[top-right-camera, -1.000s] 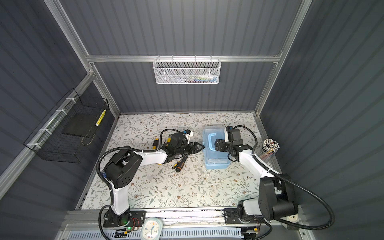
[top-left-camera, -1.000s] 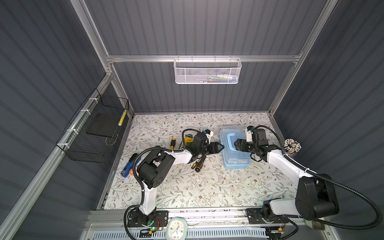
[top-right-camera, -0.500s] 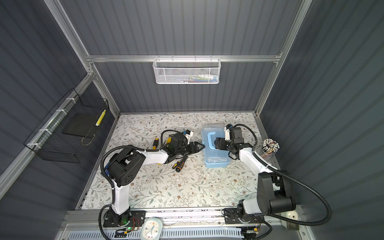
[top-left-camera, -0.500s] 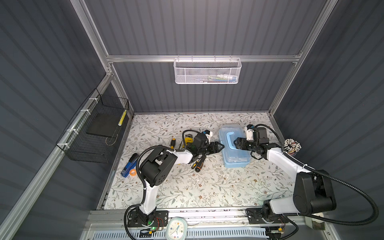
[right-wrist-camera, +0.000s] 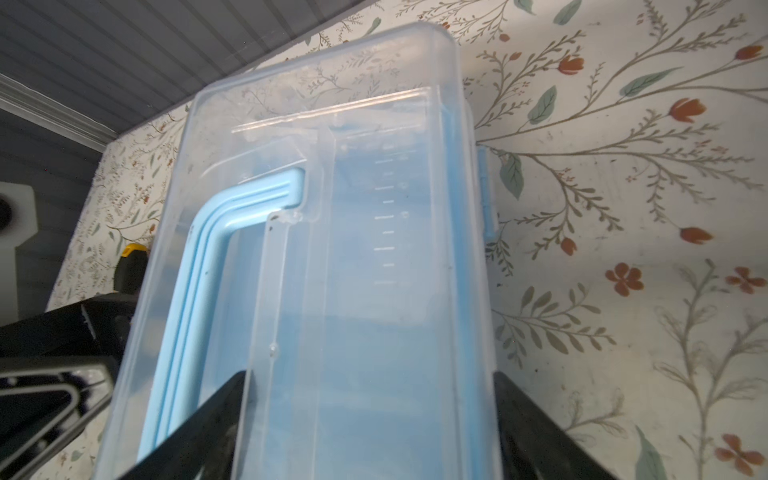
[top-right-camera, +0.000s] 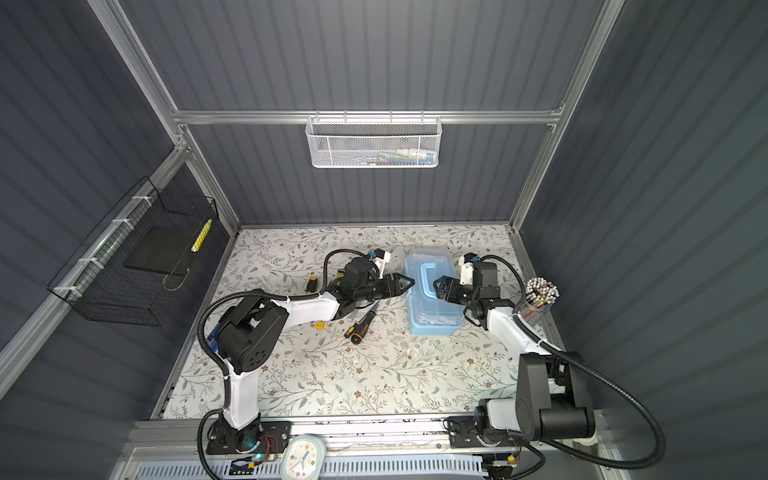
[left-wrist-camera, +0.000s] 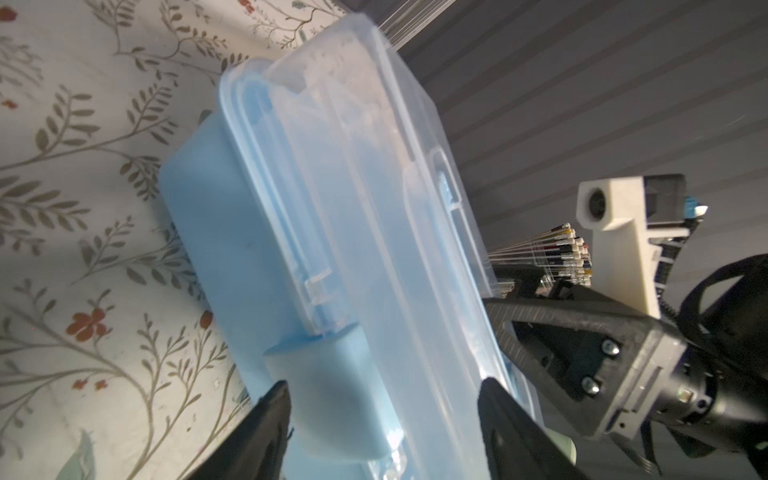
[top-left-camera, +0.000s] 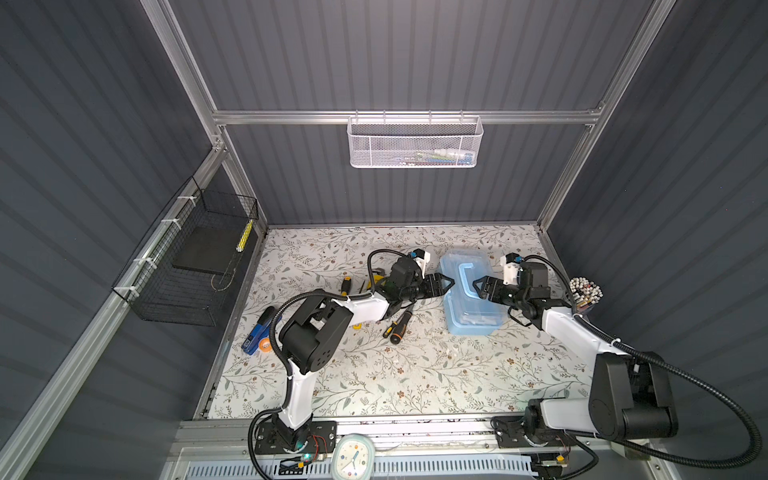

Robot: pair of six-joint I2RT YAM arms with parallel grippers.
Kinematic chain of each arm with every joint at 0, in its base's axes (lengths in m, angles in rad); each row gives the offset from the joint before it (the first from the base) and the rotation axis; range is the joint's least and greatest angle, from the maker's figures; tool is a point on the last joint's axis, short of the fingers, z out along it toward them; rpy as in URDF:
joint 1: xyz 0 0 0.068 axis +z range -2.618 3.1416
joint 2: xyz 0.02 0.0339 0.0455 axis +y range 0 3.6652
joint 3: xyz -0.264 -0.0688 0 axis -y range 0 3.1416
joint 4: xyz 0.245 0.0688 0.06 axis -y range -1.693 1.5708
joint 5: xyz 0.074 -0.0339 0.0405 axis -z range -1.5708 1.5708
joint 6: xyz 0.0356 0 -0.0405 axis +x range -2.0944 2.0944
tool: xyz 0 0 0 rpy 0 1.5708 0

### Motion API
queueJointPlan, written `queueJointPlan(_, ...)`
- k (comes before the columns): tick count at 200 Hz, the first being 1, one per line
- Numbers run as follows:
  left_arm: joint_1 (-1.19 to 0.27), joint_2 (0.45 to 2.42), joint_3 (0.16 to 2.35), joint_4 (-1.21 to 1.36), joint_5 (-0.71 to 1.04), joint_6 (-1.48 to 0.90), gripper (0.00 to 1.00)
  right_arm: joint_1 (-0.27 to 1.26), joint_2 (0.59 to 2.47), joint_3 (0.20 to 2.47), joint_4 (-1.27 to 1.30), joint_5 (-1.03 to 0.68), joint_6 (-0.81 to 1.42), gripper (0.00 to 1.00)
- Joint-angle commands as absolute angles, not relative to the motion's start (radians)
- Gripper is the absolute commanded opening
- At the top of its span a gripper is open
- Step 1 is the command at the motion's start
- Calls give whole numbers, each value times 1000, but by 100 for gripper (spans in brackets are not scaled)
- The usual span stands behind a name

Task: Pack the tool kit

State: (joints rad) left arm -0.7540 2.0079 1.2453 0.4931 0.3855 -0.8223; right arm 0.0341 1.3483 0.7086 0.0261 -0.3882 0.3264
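The tool kit (top-left-camera: 471, 305) (top-right-camera: 436, 307) is a light-blue case with a shut clear lid and a blue handle (right-wrist-camera: 216, 232), lying flat on the floral table. My left gripper (top-left-camera: 444, 284) (top-right-camera: 405, 284) is open at the case's left side, and its jaws straddle the blue latch (left-wrist-camera: 332, 386) and the lid edge. My right gripper (top-left-camera: 481, 288) (top-right-camera: 441, 286) (right-wrist-camera: 374, 419) is open at the right side, its jaws spanning the lid beside the handle. An orange-black screwdriver (top-left-camera: 399, 327) (top-right-camera: 362, 324) and a yellow-black screwdriver (top-left-camera: 345, 284) (top-right-camera: 311, 285) lie loose on the table.
A cup of pens (top-left-camera: 585, 293) (top-right-camera: 539, 293) stands behind the right arm. A blue tool (top-left-camera: 258, 330) lies at the left edge. A white mesh basket (top-left-camera: 415, 143) hangs on the back wall and a black wire basket (top-left-camera: 187, 266) on the left wall. A clock (top-left-camera: 352, 457) sits at the front rail.
My left gripper has edged right up to the case's side and its jaws have widened a little. The right gripper and the case have hardly moved.
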Motion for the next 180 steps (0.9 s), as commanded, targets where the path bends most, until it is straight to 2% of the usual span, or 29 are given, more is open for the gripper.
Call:
queueJointPlan(1,-805,2015,1306,462,401,-781,72,47,1369,615,-44,-659,417,84)
queueJointPlan(51,-829,2026,1354,429,392,-757,73,20,1374,578,7,-720,442,85)
queueJointPlan(112,-844,2036,1405,382,383,-729,74,-53,1474,496,211,-838,532,85)
queueJointPlan(180,-853,2062,1502,305,364,-695,75,-145,1510,474,235,-876,542,87)
